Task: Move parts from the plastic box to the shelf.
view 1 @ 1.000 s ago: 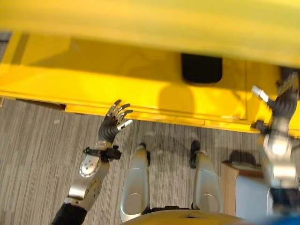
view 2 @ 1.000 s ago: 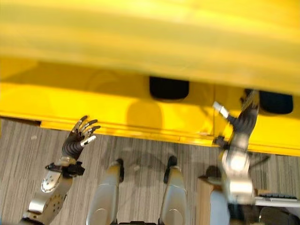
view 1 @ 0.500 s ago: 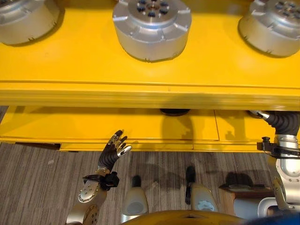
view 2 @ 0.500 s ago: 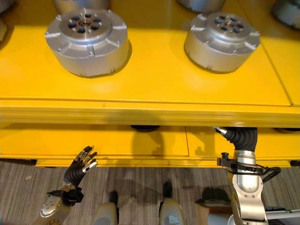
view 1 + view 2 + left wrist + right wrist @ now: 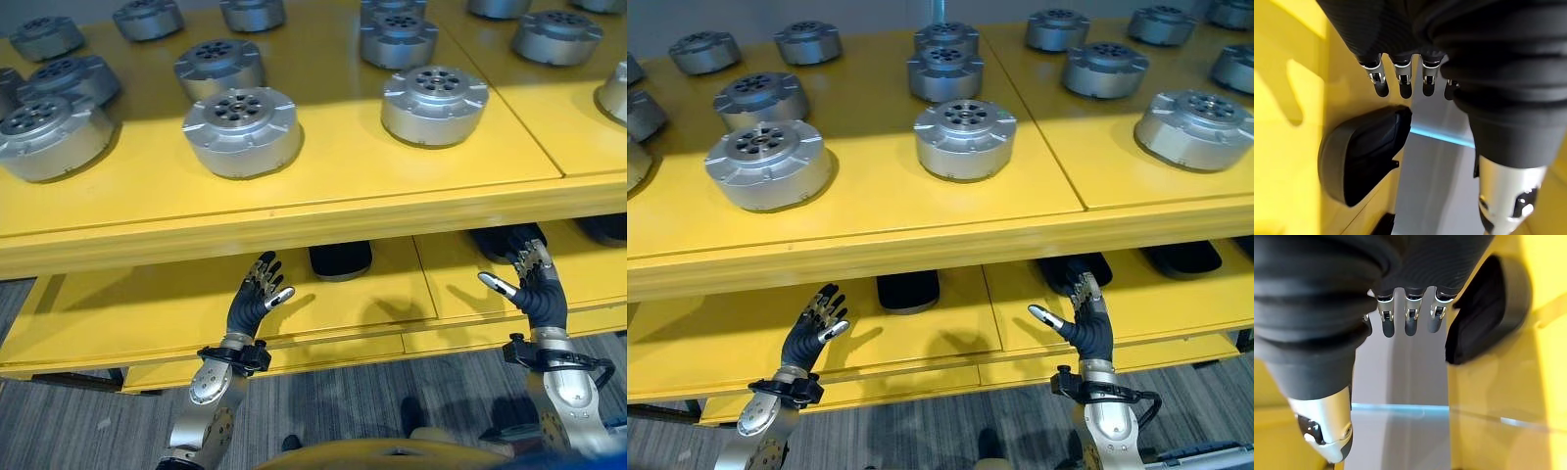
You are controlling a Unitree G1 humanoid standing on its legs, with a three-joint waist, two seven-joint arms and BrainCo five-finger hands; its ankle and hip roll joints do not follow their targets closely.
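While both hands hang open and empty before the lower yellow shelf [image 5: 323,304], left hand [image 5: 253,299] and right hand [image 5: 534,291] well apart, round metal parts [image 5: 240,129] sit on the upper shelf [image 5: 323,211].

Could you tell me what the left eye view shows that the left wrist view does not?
The left eye view takes in the yellow shelf, the silver round parts standing on its top level, and the right hand raised open before the lower level. The left wrist view gives a close look along the straight fingers to a pale wall behind the shelf. Both show the left hand, open and holding nothing, and the dark rounded part on the lower level.
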